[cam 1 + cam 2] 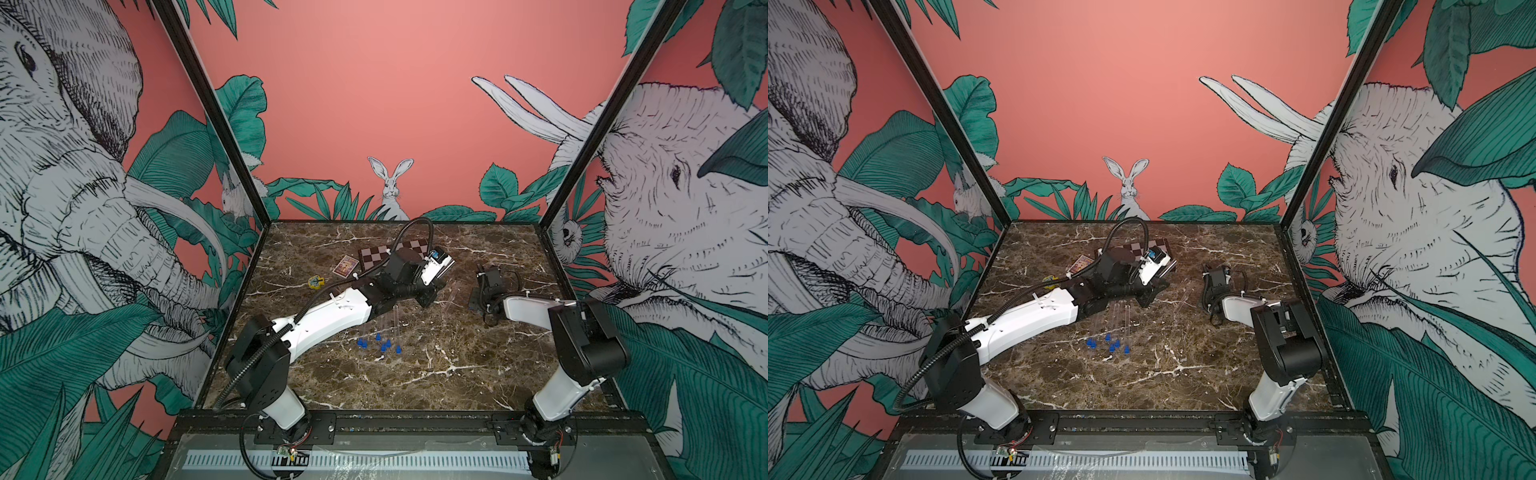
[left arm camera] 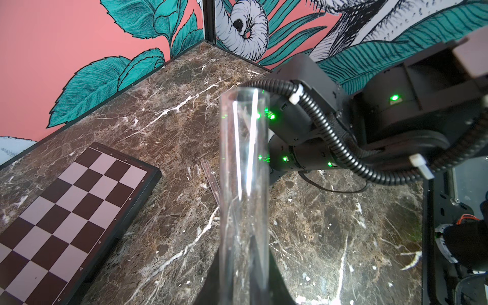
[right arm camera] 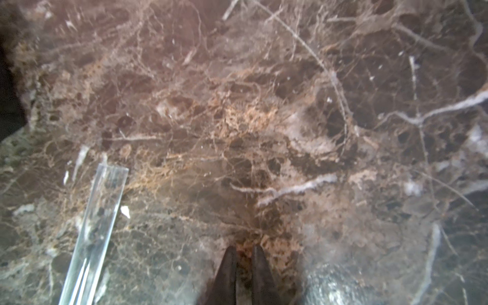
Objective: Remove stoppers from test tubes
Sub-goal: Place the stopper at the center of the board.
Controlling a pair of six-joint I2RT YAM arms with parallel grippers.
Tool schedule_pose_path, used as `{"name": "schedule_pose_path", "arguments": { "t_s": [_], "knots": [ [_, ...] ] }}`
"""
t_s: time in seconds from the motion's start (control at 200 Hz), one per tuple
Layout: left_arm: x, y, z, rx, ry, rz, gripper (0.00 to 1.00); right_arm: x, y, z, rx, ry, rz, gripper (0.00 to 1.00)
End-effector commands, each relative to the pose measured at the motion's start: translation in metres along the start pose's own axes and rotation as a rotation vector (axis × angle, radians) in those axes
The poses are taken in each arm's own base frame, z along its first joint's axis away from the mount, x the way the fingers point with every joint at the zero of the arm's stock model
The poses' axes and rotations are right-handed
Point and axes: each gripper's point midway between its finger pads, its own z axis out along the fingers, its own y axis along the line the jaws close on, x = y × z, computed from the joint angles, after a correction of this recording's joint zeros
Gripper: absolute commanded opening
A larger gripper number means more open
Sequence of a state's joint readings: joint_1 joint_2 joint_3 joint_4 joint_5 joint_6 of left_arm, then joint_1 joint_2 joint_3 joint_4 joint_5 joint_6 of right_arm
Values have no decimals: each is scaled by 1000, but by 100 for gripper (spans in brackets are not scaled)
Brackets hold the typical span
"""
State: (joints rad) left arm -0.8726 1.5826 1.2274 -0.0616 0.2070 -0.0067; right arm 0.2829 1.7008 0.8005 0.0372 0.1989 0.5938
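My left gripper point(image 1: 429, 298) point(image 2: 244, 266) is shut on a clear test tube point(image 2: 244, 171), whose open end points away from the wrist camera with no stopper in it. Several bright-blue stoppers point(image 1: 380, 343) point(image 1: 1108, 345) lie in a cluster near the table's middle, among more test tubes point(image 1: 392, 324) point(image 1: 1125, 318); whether any tube is still plugged I cannot tell. Further clear tubes point(image 1: 453, 293) lie between the two arms. My right gripper point(image 1: 484, 276) point(image 3: 244, 253) hangs low over bare marble, its jaws almost together with nothing between them. One tube point(image 3: 92, 232) lies beside it.
A brown chessboard point(image 1: 374, 255) point(image 2: 66, 211) sits at the back, partly under the left arm. A small picture card point(image 1: 345, 266) and a yellow toy piece point(image 1: 316, 282) lie to its left. Walls close in the marble table point(image 1: 415, 386) on three sides.
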Motion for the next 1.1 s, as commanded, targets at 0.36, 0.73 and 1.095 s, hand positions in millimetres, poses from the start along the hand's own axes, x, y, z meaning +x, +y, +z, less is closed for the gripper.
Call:
{"name": "schedule_pose_path", "arguments": {
  "t_s": [0.36, 0.73, 1.095],
  "knots": [
    [-13, 0, -16, -9, -43, -2, 0, -4, 0, 8, 58, -33, -36, 12],
    [-19, -1, -21, -11, -56, 7, 0, -3, -1, 8, 68, -22, -43, 16],
    [-17, 0, -23, -18, -49, 13, 0, -2, 0, 8, 60, -19, -39, 19]
  ]
}}
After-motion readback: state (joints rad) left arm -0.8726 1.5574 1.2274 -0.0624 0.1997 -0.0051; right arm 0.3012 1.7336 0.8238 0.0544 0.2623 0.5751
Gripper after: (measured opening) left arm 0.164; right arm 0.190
